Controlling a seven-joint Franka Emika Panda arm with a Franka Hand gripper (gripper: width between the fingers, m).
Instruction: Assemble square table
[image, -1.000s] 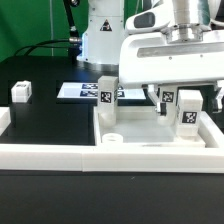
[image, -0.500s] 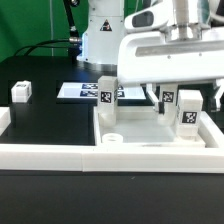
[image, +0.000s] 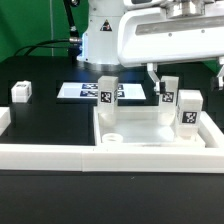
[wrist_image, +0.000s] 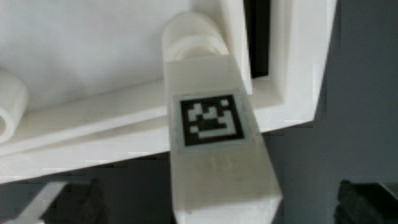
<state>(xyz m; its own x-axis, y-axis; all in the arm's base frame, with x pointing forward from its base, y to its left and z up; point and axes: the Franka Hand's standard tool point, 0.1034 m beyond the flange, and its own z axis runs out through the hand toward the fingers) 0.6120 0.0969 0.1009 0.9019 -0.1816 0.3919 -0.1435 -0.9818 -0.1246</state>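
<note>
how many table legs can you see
4, by the exterior view: left leg, back right leg, front right leg upright on the tabletop; loose leg far left.

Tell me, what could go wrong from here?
The open pincer straddles an upright leg; a sideways move could knock it askew. The loose leg sits apart from the square table; bringing it in might bump the standing legs.

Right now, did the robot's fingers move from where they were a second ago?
Yes. The fingers went up: they now hang higher above the upright leg, which stayed put on the square table slab.
</note>
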